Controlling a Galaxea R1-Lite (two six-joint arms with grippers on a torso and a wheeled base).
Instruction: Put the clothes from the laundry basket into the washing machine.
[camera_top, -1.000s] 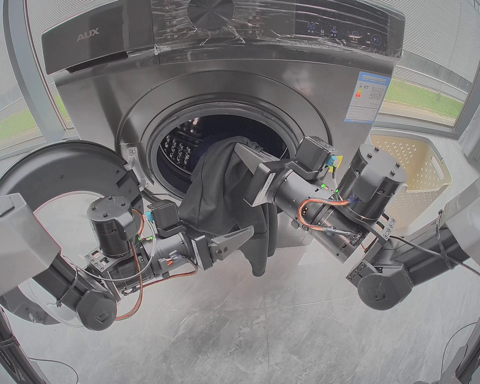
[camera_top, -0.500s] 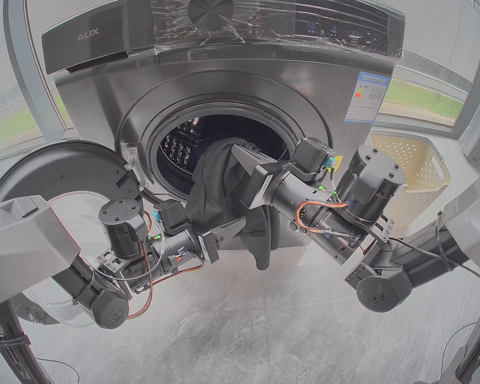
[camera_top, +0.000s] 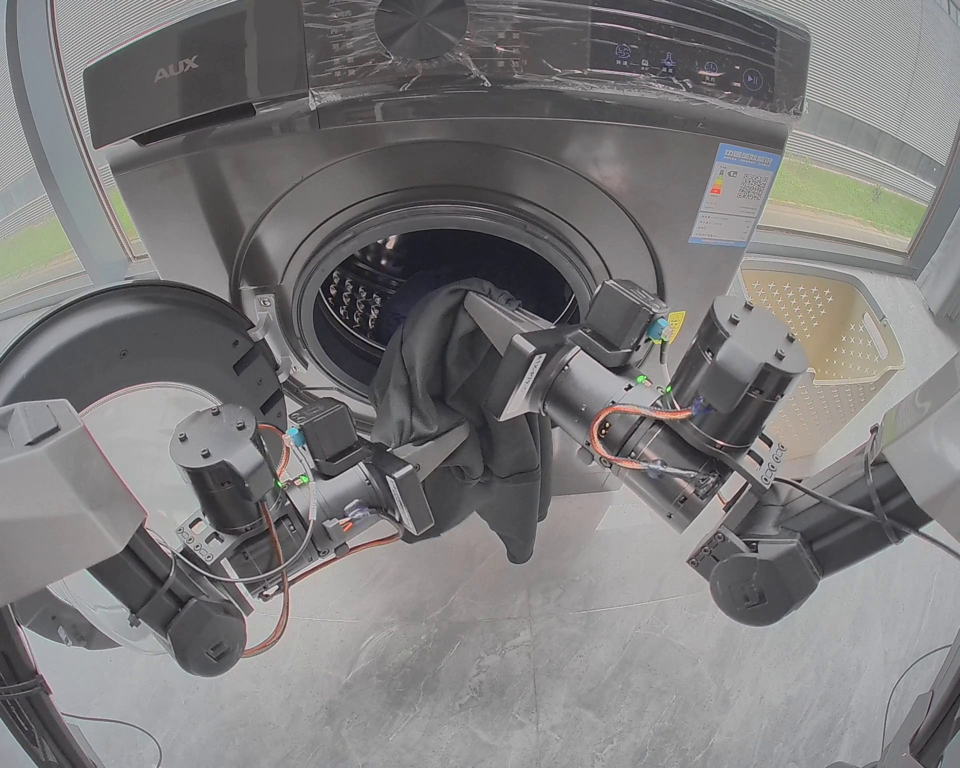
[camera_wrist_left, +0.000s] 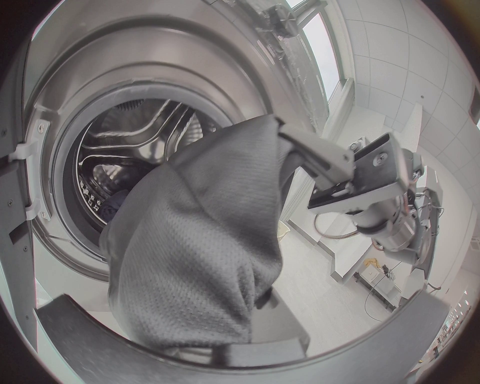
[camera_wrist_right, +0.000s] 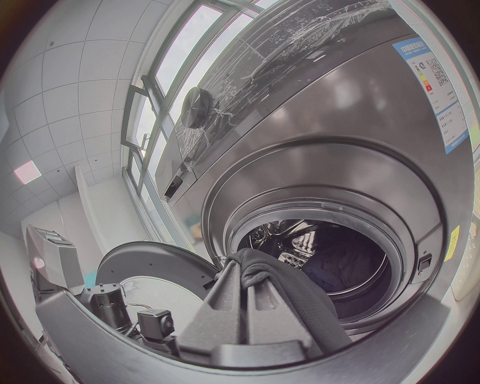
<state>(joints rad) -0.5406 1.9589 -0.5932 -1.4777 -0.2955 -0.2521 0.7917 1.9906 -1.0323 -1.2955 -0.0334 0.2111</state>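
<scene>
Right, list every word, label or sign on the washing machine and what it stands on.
Drawer front: pale brand lettering, left unquoted.
Blue-edged sticker on the front panel: coloured bars, a square code, print too small to read.
Control panel under plastic wrap: lit icons, no legible words.
Yellow tag beside the door opening: too small to read.

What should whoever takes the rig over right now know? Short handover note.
Right hand: shut on the dark garment, held at the washing machine drum mouth; most of it hangs outside, in front of the opening.
Left hand: under the hanging cloth, grip unclear.
Laundry basket: right of the machine; the visible part holds no clothes.
Done: door open, some blue clothes in the drum.
To do: push this garment fully in, release.
</scene>
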